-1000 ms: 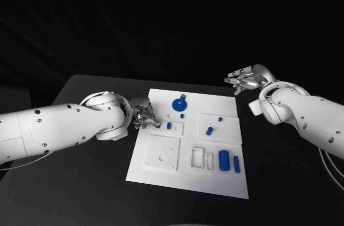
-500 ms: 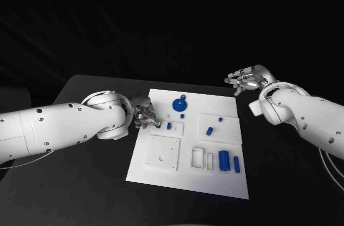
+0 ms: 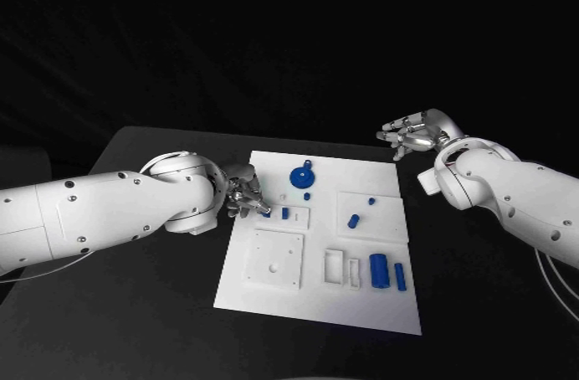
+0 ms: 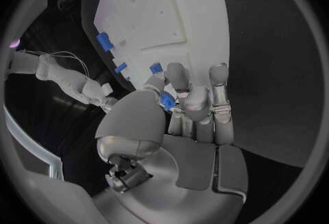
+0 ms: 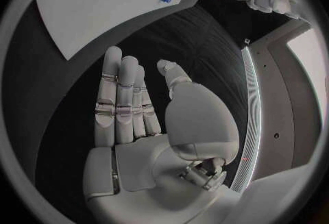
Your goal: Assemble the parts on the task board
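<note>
- Little has moved since the earlier frames: the left arm has crept slightly toward the board, and its hand sits at the same spot on the board's left edge; the right hand has stayed where it was, off the board's far right corner.
- Left hand (image 3: 243,197) rests at the left edge of the task board (image 3: 272,292), level with its upper half. In the left wrist view the fingers (image 4: 221,92) lie close together and curled toward the thumb, with a small blue part (image 4: 166,102) pinched between thumb and fingertips, just above the board's surface.
- On the white task board, from left to right in the head view: a square raised block (image 3: 275,259) with a small hole, in the lower left; two small blue pegs (image 3: 286,213) standing in a block just beside the left hand; a round blue wheel-shaped part (image 3: 302,177) near the far edge, with a tiny blue piece (image 3: 306,196) below it.
- Further right: two narrow rectangular slots (image 3: 340,268), a slanted blue peg (image 3: 352,221) on a raised square, a small blue piece (image 3: 366,202) above it, then a thick blue cylinder (image 3: 380,269) and a thin blue bar (image 3: 399,277) lying side by side near the right edge.
- Right hand (image 3: 412,132) hovers over the black table (image 3: 145,313) beyond the board's far right corner, well apart from every part. In the right wrist view its fingers (image 5: 117,98) are straight and pressed together, thumb set apart, holding nothing.
- No writing, label or brand mark can be read anywhere on the board, parts or arms.
</note>
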Motion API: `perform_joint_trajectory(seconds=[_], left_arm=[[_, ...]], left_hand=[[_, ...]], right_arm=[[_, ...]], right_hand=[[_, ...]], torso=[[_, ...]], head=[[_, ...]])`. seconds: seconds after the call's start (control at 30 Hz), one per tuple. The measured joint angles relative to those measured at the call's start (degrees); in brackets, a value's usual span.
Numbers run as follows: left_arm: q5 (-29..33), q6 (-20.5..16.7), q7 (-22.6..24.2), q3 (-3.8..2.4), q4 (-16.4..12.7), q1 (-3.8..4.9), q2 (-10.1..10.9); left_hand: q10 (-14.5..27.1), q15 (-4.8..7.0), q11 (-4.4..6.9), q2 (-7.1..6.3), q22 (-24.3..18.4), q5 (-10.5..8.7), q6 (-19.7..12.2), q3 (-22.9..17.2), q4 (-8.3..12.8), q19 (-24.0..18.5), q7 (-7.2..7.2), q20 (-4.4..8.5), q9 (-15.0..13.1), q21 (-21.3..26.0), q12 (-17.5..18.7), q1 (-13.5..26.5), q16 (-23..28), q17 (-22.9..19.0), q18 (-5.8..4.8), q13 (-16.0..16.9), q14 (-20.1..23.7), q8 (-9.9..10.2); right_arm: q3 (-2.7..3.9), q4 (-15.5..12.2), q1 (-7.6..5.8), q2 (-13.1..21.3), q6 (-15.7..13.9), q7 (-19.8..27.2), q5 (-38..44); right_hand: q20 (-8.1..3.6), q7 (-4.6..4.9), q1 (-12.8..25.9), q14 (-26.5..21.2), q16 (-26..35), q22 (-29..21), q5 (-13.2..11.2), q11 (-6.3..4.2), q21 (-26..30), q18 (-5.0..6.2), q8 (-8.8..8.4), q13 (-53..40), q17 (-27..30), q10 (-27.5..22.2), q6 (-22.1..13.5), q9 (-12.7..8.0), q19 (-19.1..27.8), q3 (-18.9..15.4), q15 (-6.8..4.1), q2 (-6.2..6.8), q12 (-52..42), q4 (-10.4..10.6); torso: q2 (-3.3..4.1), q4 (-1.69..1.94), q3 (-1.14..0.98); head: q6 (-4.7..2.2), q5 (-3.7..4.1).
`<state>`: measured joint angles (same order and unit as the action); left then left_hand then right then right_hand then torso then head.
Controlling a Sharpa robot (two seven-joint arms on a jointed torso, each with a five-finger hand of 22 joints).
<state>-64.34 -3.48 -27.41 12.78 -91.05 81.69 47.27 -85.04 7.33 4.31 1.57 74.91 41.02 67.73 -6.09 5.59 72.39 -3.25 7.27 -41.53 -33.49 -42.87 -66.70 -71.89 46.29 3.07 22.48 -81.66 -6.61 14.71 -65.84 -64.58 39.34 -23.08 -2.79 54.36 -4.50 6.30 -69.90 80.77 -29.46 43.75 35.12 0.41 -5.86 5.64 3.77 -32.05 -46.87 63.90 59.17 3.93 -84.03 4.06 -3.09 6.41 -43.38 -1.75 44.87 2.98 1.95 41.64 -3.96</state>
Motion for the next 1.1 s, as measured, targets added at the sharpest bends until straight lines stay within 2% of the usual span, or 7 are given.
perform_joint_trajectory(seconds=[0.23, 0.57, 0.8, 1.1], left_arm=[[0.5, 0.5, -0.7, -0.08, 0.1, 0.1, -0.2], [1.0, 0.5, -1.4, -0.11, 0.6, 0.16, -0.8], [1.1, 0.5, -1.8, -0.11, 0.7, 0.19, -1.1], [1.1, 0.5, -2.1, -0.08, 0.7, 0.17, -1.6]], left_hand=[[0.0, 0.0, -0.01, -0.07, 0.0, 0.21, 0.1, -0.2, 0.2, 0.0, 0.06, 0.0, -0.4, 0.0, 0.0, 0.5, 0.0, 0.2, 0.0, 0.1, 0.0, 0.0], [0.0, -0.01, -0.02, -0.21, 0.0, -0.03, 0.1, -1.7, 1.7, 0.0, 0.09, 0.0, -1.4, 0.0, 0.0, 1.7, 0.0, 0.3, 0.0, 0.2, 0.0, -0.6], [-0.1, -0.01, -0.13, -0.21, 0.0, -0.25, 0.2, -1.8, 1.8, 0.0, 0.22, 0.0, -1.5, 0.0, 0.0, 1.7, 0.0, 0.3, 0.0, 0.2, 0.0, -0.7], [-0.3, -0.01, -0.33, -0.26, 0.0, -2.25, 0.3, -2.2, 2.2, 0.0, 0.27, 0.0, -1.7, 0.0, 0.0, 1.3, 0.0, 0.3, 0.0, 0.2, 0.0, -0.7]], right_arm=[[0.0, 0.0, 0.01, 0.0, 0.0, 0.0, 0.0], [0.0, 0.2, 0.09, -0.3, 0.0, 0.0, 0.0], [0.0, 0.2, 0.2, -0.3, 0.1, 0.0, -0.1], [0.0, 0.2, 0.25, -0.3, 0.1, 0.0, -0.1]], right_hand=[[0.0, 0.0, 0.0, 0.0, 0.0, 0.0, 0.0, 0.0, 0.0, 0.0, 0.0, 0.0, 0.0, 0.0, 0.0, 0.0, 0.0, 0.0, 0.0, 0.0, 0.0, 0.0], [0.0, 0.0, 0.0, 0.0, 0.0, -0.1, 0.0, 0.0, 0.0, 0.0, 0.0, 0.0, 0.0, 0.0, 0.0, 0.0, 0.0, 0.0, 0.0, 0.0, 0.0, 0.0], [0.0, 0.0, 0.0, 0.0, 0.0, -0.1, 0.0, 0.0, 0.0, 0.0, 0.0, 0.0, 0.0, 0.0, 0.0, 0.0, 0.0, 0.0, 0.0, 0.0, 0.0, 0.0], [0.0, 0.0, 0.0, 0.0, 0.0, 0.0, 0.0, 0.0, 0.0, 0.0, 0.0, 0.0, 0.0, 0.0, 0.0, 0.0, 0.0, 0.0, 0.0, 0.0, 0.0, 0.0]], torso=[[0.0, 0.0, 0.0], [0.02, 0.02, 0.02], [0.03, -0.01, 0.01], [-0.01, -0.02, -0.02]], head=[[0.09, -0.03], [0.09, -0.07], [0.19, -0.1], [0.3, -0.02]])
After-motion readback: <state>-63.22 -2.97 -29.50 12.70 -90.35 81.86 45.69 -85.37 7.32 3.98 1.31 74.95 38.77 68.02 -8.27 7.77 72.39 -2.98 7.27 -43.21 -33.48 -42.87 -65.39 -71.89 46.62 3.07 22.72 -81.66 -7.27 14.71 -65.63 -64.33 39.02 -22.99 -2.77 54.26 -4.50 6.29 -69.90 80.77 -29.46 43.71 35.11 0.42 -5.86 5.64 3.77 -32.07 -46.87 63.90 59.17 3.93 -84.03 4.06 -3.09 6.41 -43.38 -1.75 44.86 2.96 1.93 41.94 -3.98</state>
